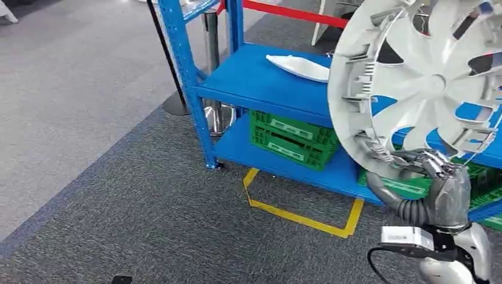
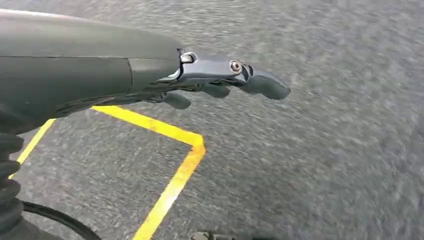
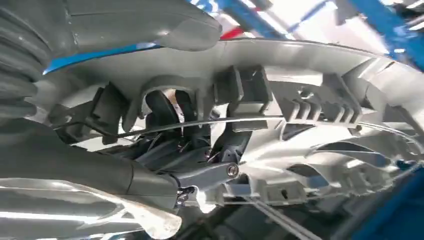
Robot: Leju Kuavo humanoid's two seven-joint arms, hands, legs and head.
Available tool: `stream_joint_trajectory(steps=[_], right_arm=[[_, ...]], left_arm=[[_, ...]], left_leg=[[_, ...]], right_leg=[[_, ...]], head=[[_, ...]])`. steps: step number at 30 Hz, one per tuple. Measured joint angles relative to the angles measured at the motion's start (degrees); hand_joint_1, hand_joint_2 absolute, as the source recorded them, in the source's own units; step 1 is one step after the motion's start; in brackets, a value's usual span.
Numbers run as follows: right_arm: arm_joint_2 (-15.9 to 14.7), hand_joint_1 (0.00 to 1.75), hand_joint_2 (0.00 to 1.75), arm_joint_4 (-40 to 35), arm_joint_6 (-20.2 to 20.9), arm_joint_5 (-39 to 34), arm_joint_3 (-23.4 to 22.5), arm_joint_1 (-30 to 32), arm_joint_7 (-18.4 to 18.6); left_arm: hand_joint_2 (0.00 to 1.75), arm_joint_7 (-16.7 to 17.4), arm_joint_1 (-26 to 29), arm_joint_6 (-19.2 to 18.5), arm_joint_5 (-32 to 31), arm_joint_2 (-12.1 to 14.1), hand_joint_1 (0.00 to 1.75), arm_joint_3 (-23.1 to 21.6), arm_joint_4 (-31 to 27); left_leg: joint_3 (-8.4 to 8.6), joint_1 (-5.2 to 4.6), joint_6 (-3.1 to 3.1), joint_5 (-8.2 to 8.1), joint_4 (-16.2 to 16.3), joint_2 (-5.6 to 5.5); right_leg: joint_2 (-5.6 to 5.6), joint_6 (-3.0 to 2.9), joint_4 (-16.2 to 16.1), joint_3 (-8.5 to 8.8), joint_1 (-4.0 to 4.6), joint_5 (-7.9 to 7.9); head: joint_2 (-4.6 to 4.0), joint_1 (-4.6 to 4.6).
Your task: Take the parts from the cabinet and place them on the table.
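Currently, reading from the left, the left hand (image 2: pixel 220 80) hangs over grey carpet and yellow floor tape (image 2: pixel 175 165), fingers loosely apart and holding nothing. Further right stands the blue cabinet (image 1: pixel 260 83), its upright post nearest the camera, with a white part (image 1: pixel 299 66) lying on the middle shelf and a green crate (image 1: pixel 293 139) on the lower one. At the far right the right hand (image 1: pixel 441 177) grips the lower rim of the silver wheel cover (image 1: pixel 423 83), held upright in front of the shelves; the right wrist view shows the fingers (image 3: pixel 170 112) hooked through the rim's inner ribs.

The carry looks best done with the cover kept upright and drawn clear of the shelf edge before any turn, since the grip sits at one point on a wide, light disc that could swing. The cabinet post and crate are the likeliest snags. No table is visible.
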Motion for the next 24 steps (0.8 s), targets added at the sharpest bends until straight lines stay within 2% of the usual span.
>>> stream_joint_trajectory(steps=[1,2,3,4,5,6,7,8,9,12,13,14,15,16,17,18,19,20,21,22,23,24], right_arm=[[0.02,1.75,1.75,-0.42,-0.89,-0.35,0.0,0.8,-0.69],[0.09,1.75,1.75,-0.92,-1.67,-0.73,0.04,1.53,-1.34],[0.17,1.75,1.75,-1.4,-2.41,-1.05,0.11,2.09,-1.82],[0.22,1.75,1.75,-1.83,-2.98,-1.46,0.13,2.59,-2.25],[0.31,1.75,1.75,-2.32,-3.49,-2.08,0.17,3.11,-2.78],[0.42,1.75,1.75,-2.85,-4.03,-2.8,0.22,3.63,-3.31],[0.61,1.75,1.75,-3.31,-4.47,-3.2,0.24,4.0,-3.61],[0.77,1.75,1.75,-3.68,-4.91,-3.57,0.24,4.33,-3.9],[0.9,1.75,1.75,-3.94,-5.15,-3.78,0.26,4.79,-4.14],[1.47,1.75,1.75,-4.53,-5.74,-4.44,0.33,5.24,-4.44],[1.75,1.75,1.75,-4.62,-5.91,-4.59,0.33,5.27,-4.46],[1.81,1.75,1.75,-4.7,-6.02,-4.77,0.33,5.54,-4.51],[2.06,1.75,1.75,-4.86,-6.22,-4.88,0.33,5.75,-4.53],[2.1,1.75,1.75,-4.86,-6.3,-4.9,0.33,5.87,-4.59],[2.23,1.75,1.75,-4.86,-6.35,-4.88,0.33,6.02,-4.7],[2.34,1.75,1.75,-4.86,-6.37,-4.88,0.33,6.26,-4.77],[2.54,1.75,1.75,-4.86,-6.39,-4.85,0.33,6.56,-4.84],[2.64,1.75,1.75,-4.86,-6.39,-4.85,0.35,6.73,-4.9],[2.67,1.75,1.75,-4.86,-6.39,-4.85,0.33,6.89,-4.97],[2.69,1.75,1.75,-4.86,-6.39,-4.83,0.33,7.0,-5.05],[2.69,1.75,1.75,-4.86,-6.39,-4.77,0.33,7.09,-5.21],[2.69,1.75,1.75,-4.88,-6.39,-4.66,0.3,7.25,-5.3]], left_arm=[[1.75,0.13,-0.03,0.11,0.07,-0.09,0.0,0.2,0.0],[1.75,0.13,-0.01,0.11,0.11,-0.18,0.0,0.37,0.11],[1.75,0.13,0.06,0.09,0.13,-0.2,0.0,0.5,0.22],[1.75,0.13,0.15,0.07,0.13,-0.22,0.0,0.59,0.35],[1.75,0.13,0.19,0.07,0.15,-0.2,0.0,0.68,0.37],[1.75,0.13,0.15,0.07,0.35,-0.2,0.0,0.77,0.37],[1.75,0.13,0.15,0.09,0.44,-0.2,0.0,0.81,0.37],[1.75,0.11,0.12,0.09,0.44,-0.15,0.0,0.85,0.37],[1.75,0.11,0.03,0.11,0.44,-0.11,0.0,0.92,0.37],[1.75,0.11,0.44,0.11,0.44,-0.02,0.0,1.23,0.44],[1.75,0.11,0.47,0.13,0.44,0.4,0.0,1.31,0.44],[1.75,0.09,0.4,0.13,0.42,0.2,0.0,1.33,0.44],[1.75,0.09,0.22,0.13,0.42,0.22,0.0,1.4,0.46],[1.75,0.09,0.09,0.13,0.42,0.22,0.0,1.49,0.46],[1.75,0.09,0.06,0.13,0.35,0.2,0.0,1.55,0.46],[1.75,0.09,0.09,0.11,0.2,0.2,0.0,1.6,0.48],[1.75,0.09,0.21,0.11,0.11,0.26,0.0,1.62,0.52],[1.75,0.09,0.27,0.11,0.11,0.28,0.0,1.66,0.55],[1.75,0.09,0.34,0.11,0.11,0.33,0.0,1.71,0.55],[1.75,0.09,0.34,0.11,0.09,0.39,0.0,1.71,0.55],[1.75,0.09,0.29,0.11,0.09,0.44,0.0,1.73,0.55],[1.75,0.09,0.11,0.11,0.02,0.44,0.0,1.75,0.55]], left_leg=[[-0.02,-0.05,0.04,-0.02,0.0,-0.79],[-0.04,-0.15,0.12,-0.07,0.04,-1.46],[-0.01,-0.23,0.15,-0.09,0.1,-2.11],[0.06,-0.25,0.14,-0.09,0.17,-2.84],[0.12,-0.24,0.09,-0.13,0.3,-3.63],[0.2,-0.21,-0.02,-0.21,0.44,-4.43],[0.17,-0.17,-0.23,-0.34,0.66,-4.99],[-0.18,-0.39,-0.58,-0.51,0.94,-5.56],[-0.63,-0.36,-0.82,-0.47,1.42,-6.2],[-1.0,0.09,-1.88,0.03,1.11,-7.74],[-1.09,0.0,-2.16,-0.42,1.61,-6.53],[-1.69,-0.33,-2.58,-1.59,3.21,-3.77],[-3.36,-0.18,-2.97,-3.71,6.84,-2.1],[-5.41,0.05,-3.18,-5.88,11.36,-1.31],[-7.43,0.24,-3.35,-7.59,15.75,-1.0],[-8.69,0.42,-3.48,-8.24,18.5,-0.89],[-8.51,0.56,-3.51,-7.47,18.25,-0.84],[-7.28,0.58,-3.43,-5.69,15.79,-0.75],[-5.11,0.54,-3.21,-3.35,11.44,-0.4],[-2.25,0.37,-2.79,-0.95,5.98,0.75],[-0.25,-0.15,-2.23,-0.57,1.92,3.58],[-0.04,-0.7,-1.89,-0.9,1.28,4.12]], right_leg=[[0.95,0.05,5.2,-2.56,0.03,-2.28],[1.32,0.06,9.51,-4.85,0.09,-3.7],[1.47,0.07,11.46,-6.1,0.18,-3.69],[1.5,-0.01,10.82,-6.13,0.25,-2.35],[1.6,-0.14,7.4,-4.83,0.25,0.37],[1.98,-0.26,2.21,-2.52,0.2,3.39],[3.34,-0.33,-2.6,-0.34,0.03,5.68],[6.86,-0.36,-4.83,0.7,-0.32,4.72],[6.59,-0.48,-5.33,1.21,-0.34,4.92],[4.95,-1.29,-5.27,1.25,0.06,5.19],[3.95,-1.68,-5.68,1.63,-0.29,5.4],[3.3,-2.07,-5.71,1.86,-0.27,5.24],[2.44,-2.31,-5.71,1.98,-0.19,5.1],[1.61,-2.46,-5.71,2.07,-0.1,5.0],[0.83,-2.53,-5.71,2.1,-0.04,4.93],[0.04,-2.54,-5.7,2.13,0.0,4.85],[-0.75,-2.5,-5.7,2.23,0.02,4.77],[-1.4,-2.46,-5.7,2.33,0.03,4.63],[-2.0,-2.39,-5.7,2.52,0.06,4.53],[-2.66,-2.23,-5.7,2.8,0.07,4.35],[-3.23,-1.98,-5.72,2.97,0.15,4.18],[-3.69,-1.51,-5.56,2.91,0.58,3.9]], head=[[0.0,0.16],[0.0,0.11],[0.0,0.13],[0.0,0.09],[0.0,0.13],[0.0,0.11],[0.0,0.16],[0.0,0.07],[0.0,0.0],[0.0,0.02],[0.0,0.07],[0.0,-0.5],[0.0,-0.81],[0.0,-0.72],[0.0,-0.74],[0.0,-0.76],[0.0,-0.76],[0.0,-0.76],[0.0,-0.79],[0.0,-0.74],[0.0,-0.76],[0.0,-0.76]])
